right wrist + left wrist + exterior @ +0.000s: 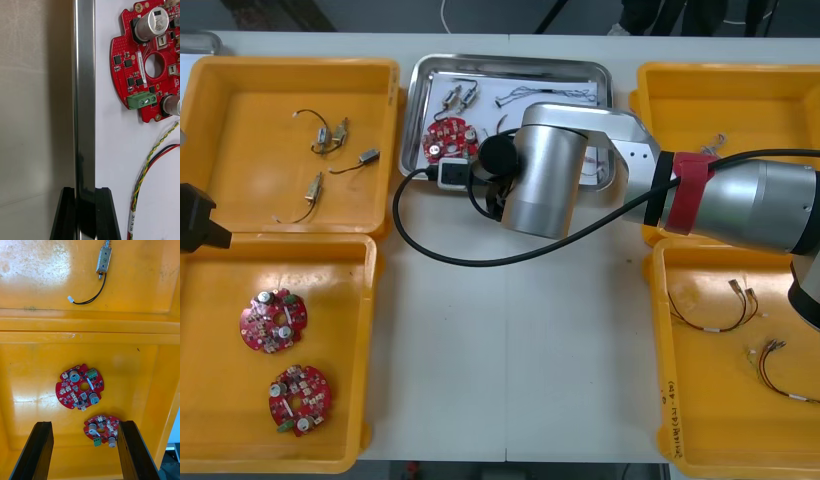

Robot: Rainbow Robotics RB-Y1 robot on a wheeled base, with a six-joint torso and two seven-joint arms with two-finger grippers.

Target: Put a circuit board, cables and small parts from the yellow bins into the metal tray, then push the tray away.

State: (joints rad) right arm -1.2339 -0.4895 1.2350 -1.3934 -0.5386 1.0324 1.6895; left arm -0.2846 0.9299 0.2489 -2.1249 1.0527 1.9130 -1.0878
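1. The metal tray sits on the tabletop, with yellow bins on its left and right.
2. The right arm is stretched out over the near side of the tray.
3. The right jaws are clenched on the tray's rim, with one jaw inside the tray and one outside.
4. Inside the tray, a round red circuit board lies just beside that rim.
5. A twisted cable lies in the tray next to the board.
6. Small metal parts lie in the tray too, past the board.
7. The left jaws are released, wide apart and grasping nothing.
8. They hang over the bin to the left of the tray, on the near side, above two more red boards.
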